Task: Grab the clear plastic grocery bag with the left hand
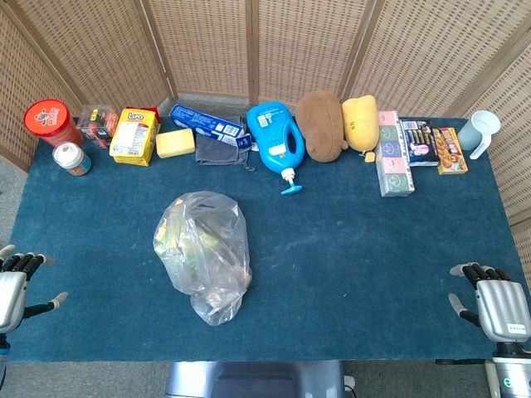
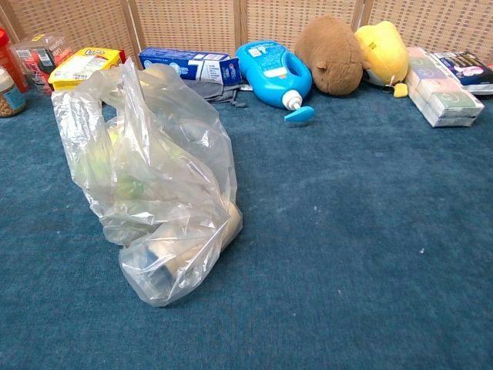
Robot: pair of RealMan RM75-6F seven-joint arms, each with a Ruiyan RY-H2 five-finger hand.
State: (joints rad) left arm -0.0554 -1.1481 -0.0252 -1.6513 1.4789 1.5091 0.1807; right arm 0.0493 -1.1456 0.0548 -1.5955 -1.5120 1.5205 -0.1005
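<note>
Robot hands (image 1: pixel 17 286) in head view only

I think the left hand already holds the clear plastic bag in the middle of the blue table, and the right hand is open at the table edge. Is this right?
Not quite. In the head view the left hand is open at the table's edge, apart from the clear plastic bag, holding nothing. The rest stands: the bag lies mid-table and the right hand is open.

- Bright, even light in both views, shadows barely there
- Soft glare on the plastic bag (image 2: pixel 154 185)
- Everything's pretty sharp; table (image 1: pixel 373 249) edges look slightly bowed in the head view
</note>
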